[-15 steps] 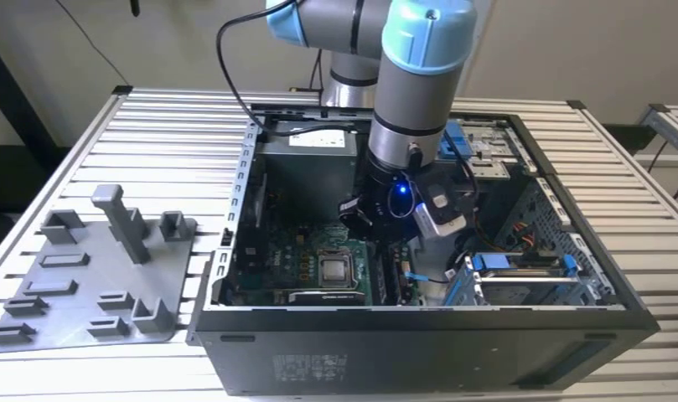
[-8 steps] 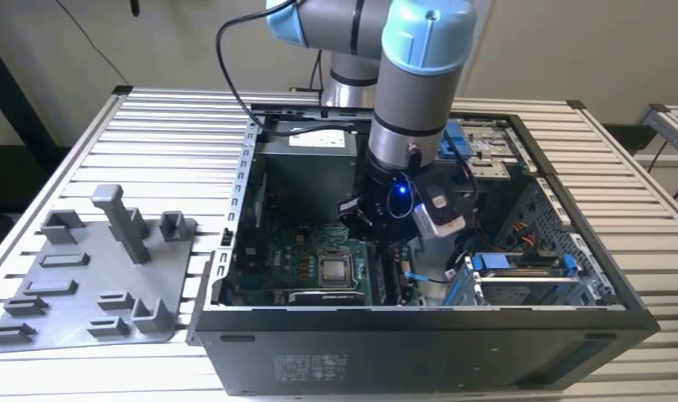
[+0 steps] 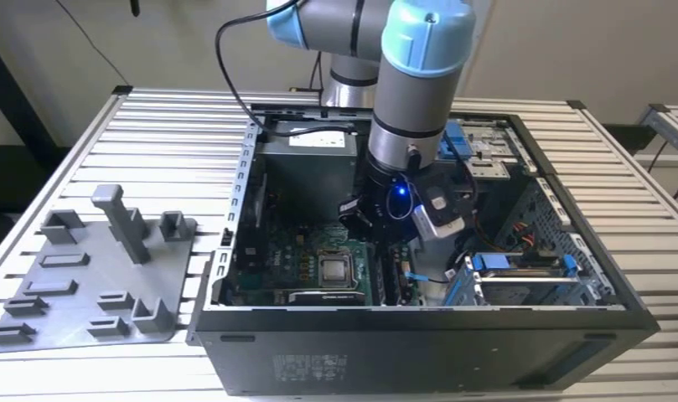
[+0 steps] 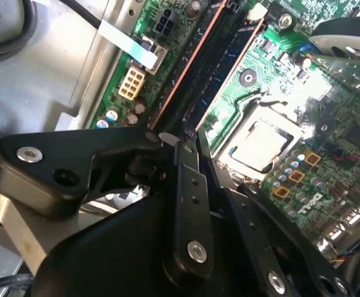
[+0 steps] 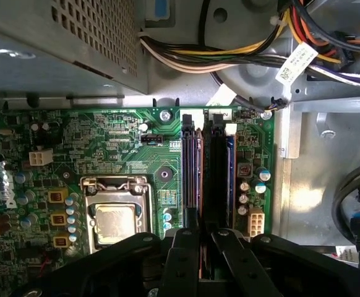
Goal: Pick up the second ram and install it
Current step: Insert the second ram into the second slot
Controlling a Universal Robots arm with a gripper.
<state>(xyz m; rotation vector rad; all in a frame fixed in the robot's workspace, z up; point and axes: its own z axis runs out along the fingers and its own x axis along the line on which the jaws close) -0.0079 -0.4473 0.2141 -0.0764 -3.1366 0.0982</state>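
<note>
Down inside the computer case (image 3: 428, 322), nearest the wrist cameras: gripper (image 5: 206, 234) drawn narrow, seemingly clamped on the second ram (image 5: 215, 179), standing edgewise in a slot. Best kept square to the slot and pressed evenly along the length. Farther off, motherboard (image 5: 106, 142) with processor socket (image 5: 115, 216) alongside.

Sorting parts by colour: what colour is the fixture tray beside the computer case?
Plain grey, the fixture tray shows best in the exterior view.
</note>
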